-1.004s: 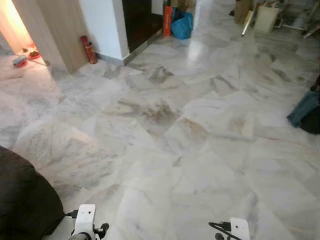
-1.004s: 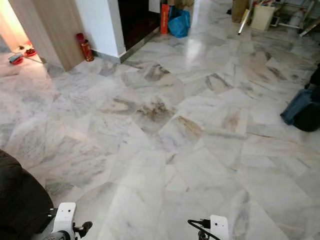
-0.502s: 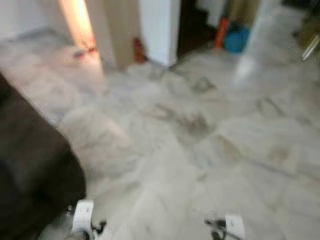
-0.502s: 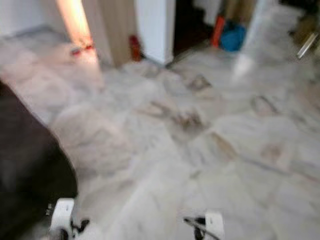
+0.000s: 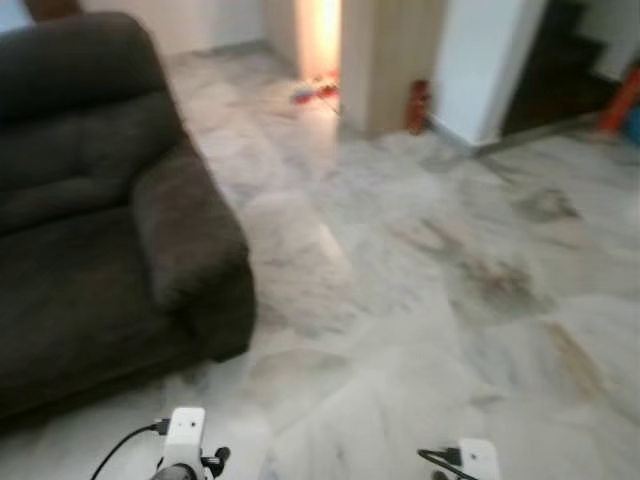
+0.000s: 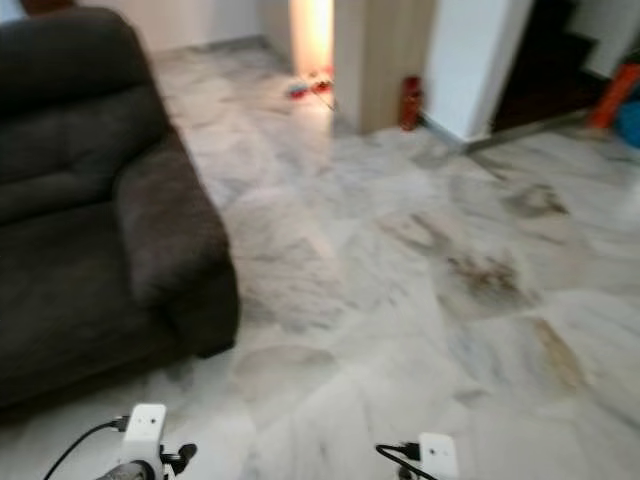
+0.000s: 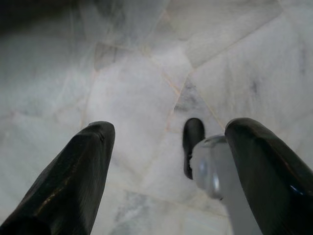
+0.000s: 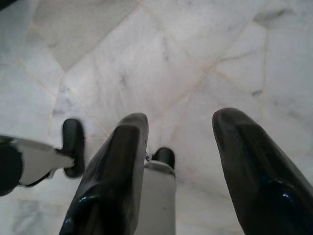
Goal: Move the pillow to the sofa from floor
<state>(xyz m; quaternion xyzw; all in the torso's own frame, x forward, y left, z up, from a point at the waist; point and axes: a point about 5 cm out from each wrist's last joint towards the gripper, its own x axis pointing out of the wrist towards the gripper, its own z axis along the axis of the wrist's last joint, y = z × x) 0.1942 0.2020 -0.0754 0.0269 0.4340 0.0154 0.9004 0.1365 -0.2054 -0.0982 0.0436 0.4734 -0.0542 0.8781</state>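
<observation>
A dark brown sofa (image 5: 100, 220) stands on the left, its armrest (image 5: 190, 240) toward the open marble floor (image 5: 400, 300). Both arms hang low, and their white wrist parts (image 5: 185, 432) (image 5: 478, 458) peek in at the near edge of the eye views. In the left wrist view my left gripper (image 7: 171, 129) is open over bare marble, with nothing between its fingers (image 7: 83, 161). My right gripper (image 8: 182, 120) is also open above the floor and holds nothing.
A wooden panel (image 5: 385, 60) and a white wall corner (image 5: 480, 60) stand at the back, with a red canister (image 5: 417, 106) at their foot. Small red items (image 5: 315, 92) lie by a lit opening. An orange object (image 5: 625, 95) is at the far right. My own feet (image 8: 73, 147) show under the grippers.
The camera has swung to the left: the sofa now takes up the left side, and the blue bag has slid partly out and the clutter at the back right fully. Both arms hang as before.
</observation>
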